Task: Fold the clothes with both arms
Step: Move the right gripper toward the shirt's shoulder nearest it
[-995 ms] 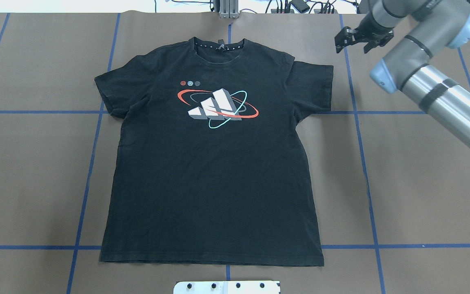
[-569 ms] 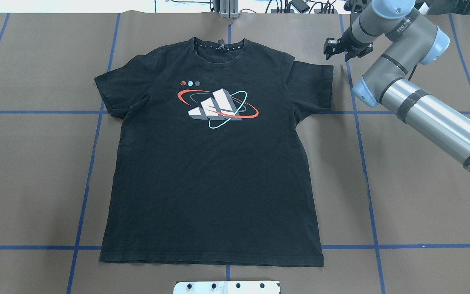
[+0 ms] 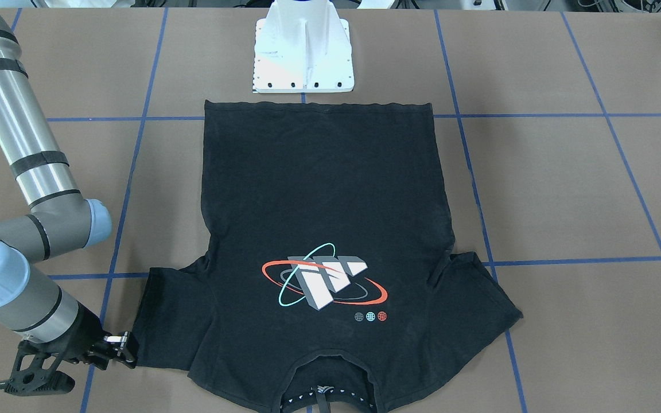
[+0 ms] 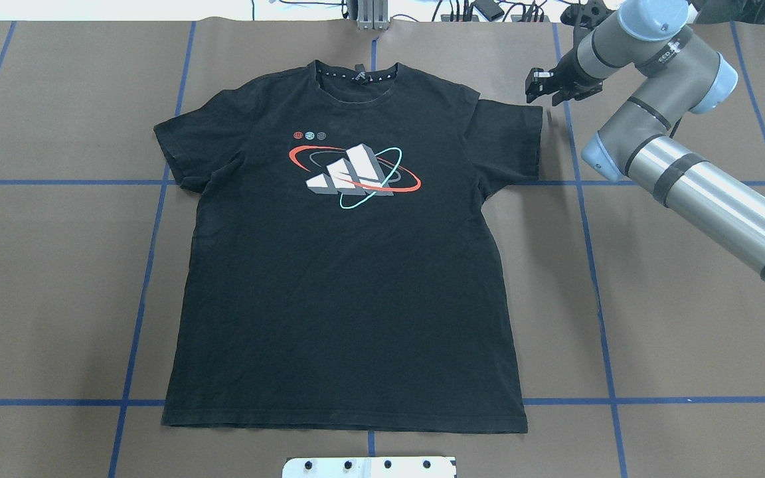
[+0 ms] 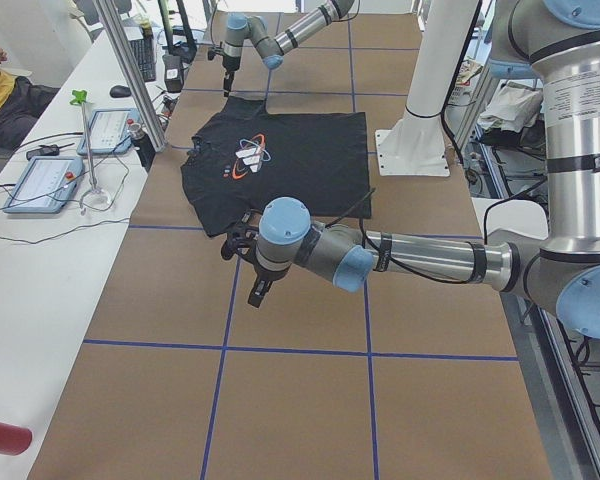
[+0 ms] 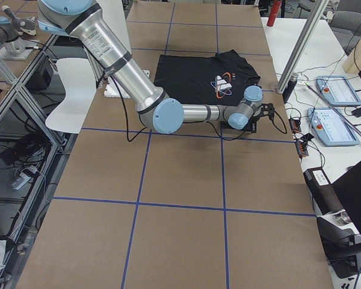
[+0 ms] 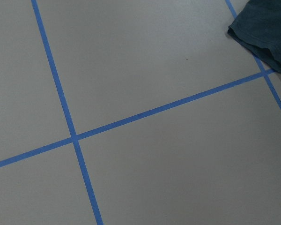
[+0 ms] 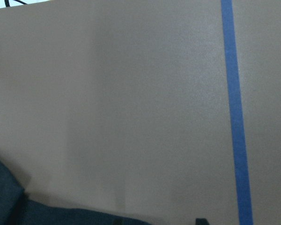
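The black T-shirt [image 4: 342, 279] lies flat in the middle of the table [image 4: 688, 332], print up. Its collar is toward the far edge and its hem toward the edge at the robot's base. The right claw [image 4: 542, 86] is low near the far edge, just beside the end of the right sleeve [image 4: 512, 143]. Its 2 fingers look spread and hold nothing. The left claw [image 5: 237, 242] hangs above the table near the left sleeve; I cannot tell if it is spread or pressed together.
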`<state>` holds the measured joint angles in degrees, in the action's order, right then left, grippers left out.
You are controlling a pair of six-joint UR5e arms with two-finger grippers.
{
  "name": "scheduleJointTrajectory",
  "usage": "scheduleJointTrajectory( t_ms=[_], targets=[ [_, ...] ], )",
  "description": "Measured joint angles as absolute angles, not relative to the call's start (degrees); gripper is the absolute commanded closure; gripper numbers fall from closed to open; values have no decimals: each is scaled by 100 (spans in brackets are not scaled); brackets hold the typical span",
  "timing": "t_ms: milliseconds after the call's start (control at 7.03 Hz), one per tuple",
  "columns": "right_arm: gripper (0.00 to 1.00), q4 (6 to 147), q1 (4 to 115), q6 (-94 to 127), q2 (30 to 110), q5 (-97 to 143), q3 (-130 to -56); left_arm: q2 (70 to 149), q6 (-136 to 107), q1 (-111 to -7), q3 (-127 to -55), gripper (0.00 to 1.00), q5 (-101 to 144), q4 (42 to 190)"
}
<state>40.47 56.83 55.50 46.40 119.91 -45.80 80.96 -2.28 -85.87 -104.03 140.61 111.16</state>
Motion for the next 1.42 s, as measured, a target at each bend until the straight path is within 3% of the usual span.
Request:
scheduleJointTrajectory(
  t_ms=[853,1137,1422],
  targets=[
    [52,4045,5619,5463,4549,11874,-4341,8095,-228,-8587,-10415,0,14058,11112],
    [100,4041,5588,5466,4536,11868,-4319,8095,-229,-8587,-10415,0,14062,11110],
    [100,4041,5576,5471,4534,11883,-4319,8095,-228,-8587,-10421,0,14062,11109]
  ],
)
